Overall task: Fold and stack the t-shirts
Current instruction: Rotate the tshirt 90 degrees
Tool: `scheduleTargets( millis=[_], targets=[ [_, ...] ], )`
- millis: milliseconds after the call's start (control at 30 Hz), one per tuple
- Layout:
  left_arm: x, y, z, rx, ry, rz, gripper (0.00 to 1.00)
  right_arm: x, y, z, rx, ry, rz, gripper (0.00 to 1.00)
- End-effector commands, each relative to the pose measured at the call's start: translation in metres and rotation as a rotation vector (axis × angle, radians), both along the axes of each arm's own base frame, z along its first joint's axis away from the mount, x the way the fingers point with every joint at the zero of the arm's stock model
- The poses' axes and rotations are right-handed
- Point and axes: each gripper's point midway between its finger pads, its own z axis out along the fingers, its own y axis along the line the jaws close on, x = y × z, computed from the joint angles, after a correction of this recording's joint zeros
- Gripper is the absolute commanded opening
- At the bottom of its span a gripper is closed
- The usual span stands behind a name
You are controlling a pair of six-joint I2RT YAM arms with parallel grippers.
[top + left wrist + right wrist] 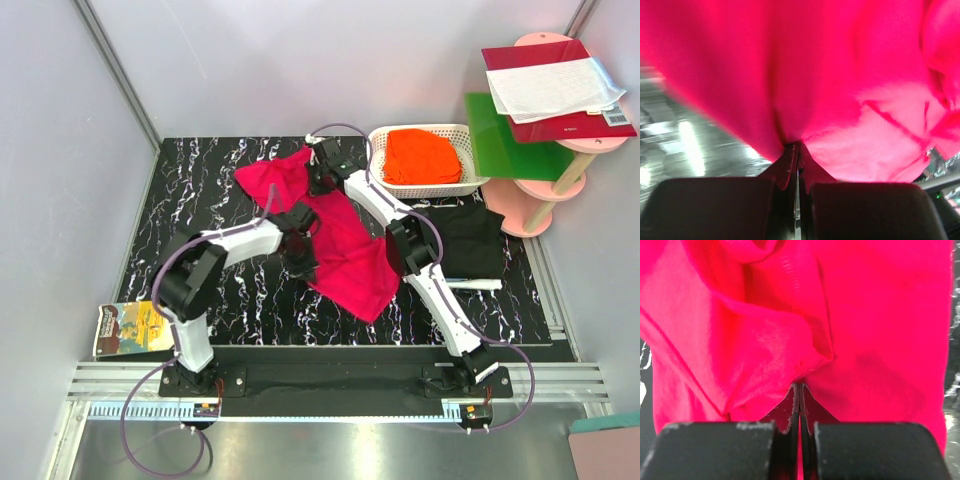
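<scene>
A crimson t-shirt (345, 255) hangs crumpled over the middle of the black marbled table (200, 190), stretched between both grippers. My left gripper (300, 250) is shut on the shirt's cloth near its middle; the left wrist view shows the fabric (805, 75) pinched at the fingertips. My right gripper (322, 175) is shut on the shirt's far edge; the right wrist view shows folds of it (790, 330) bunched at the closed fingers. A folded black t-shirt (470, 240) lies flat at the right. An orange t-shirt (422, 157) sits in the white basket (474, 184).
A pink side table (560, 160) with a green board and a red folder stands at the far right. A white strip (475, 285) lies by the black shirt. A colourful booklet (130, 330) lies on the table's near left corner. Grey walls close in at the back and left.
</scene>
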Motion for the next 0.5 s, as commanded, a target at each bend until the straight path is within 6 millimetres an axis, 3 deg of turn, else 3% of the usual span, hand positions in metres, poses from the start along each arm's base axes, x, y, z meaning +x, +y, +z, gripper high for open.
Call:
scheduleTargets(
  millis=[0,133,267,367,400,467],
  targets=[
    [-0.011,0.103,-0.02,0.277,0.045,0.153,0.0,0.004,-0.027,-0.003,-0.07,0.019,-0.063,0.0],
    [0.003,0.158,-0.012,0.325,0.041,0.268,0.0,0.008,-0.032,-0.003,-0.079,0.01,-0.079,0.0],
    [0.028,0.183,0.001,0.356,0.014,0.287,0.0,0.005,-0.039,-0.009,-0.099,0.031,-0.105,0.0],
    [0.051,0.173,0.015,0.323,-0.02,0.234,0.0,-0.001,-0.04,-0.007,-0.096,0.046,-0.1,0.0],
    [0.064,0.16,0.027,0.267,-0.054,0.208,0.0,-0.001,-0.04,0.002,-0.09,0.035,-0.099,0.0],
    [0.069,0.139,0.04,0.242,-0.108,0.134,0.0,-0.001,-0.042,0.009,-0.096,0.018,-0.094,0.0]
  ],
)
